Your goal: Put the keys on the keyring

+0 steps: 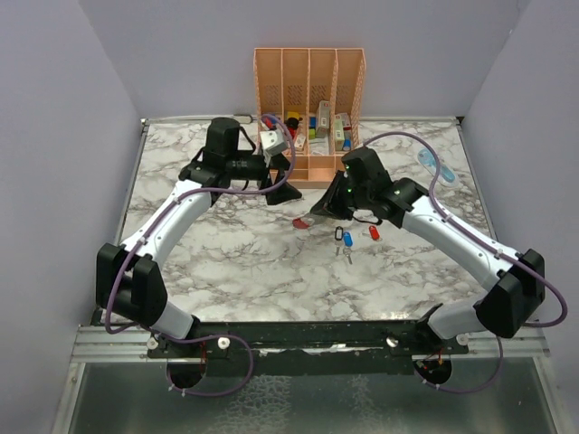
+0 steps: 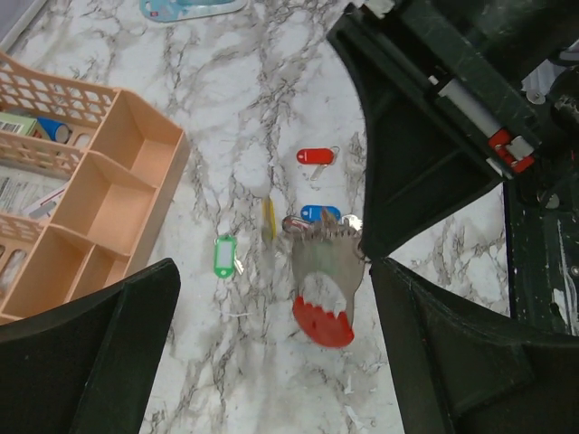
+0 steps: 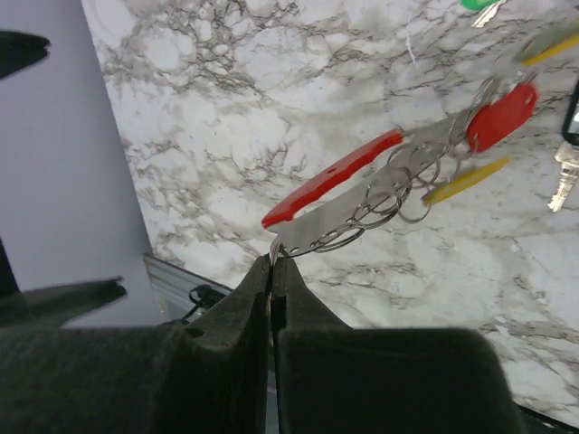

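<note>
Marble counter (image 1: 235, 271) carries loose keys (image 1: 346, 240); right hand (image 3: 272, 260) clamps the keyring (image 3: 335, 174) aloft, apparently presenting it to the left hand (image 2: 271, 280), fingers apart.

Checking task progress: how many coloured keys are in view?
5: red key, blue key and green key lie around the keyring held by the right gripper; yellow key hangs on it; black key sits beside the blue one. More may hide under that gripper.

The left arm (image 1: 172, 221) and right arm (image 1: 452, 233) share white curved shells between chunky black joint housings, a purple cable (image 1: 108, 287) looping alongside each, and the left gripper (image 1: 280, 188) carries broad matte-black wedge fingers (image 2: 81, 362).
</note>
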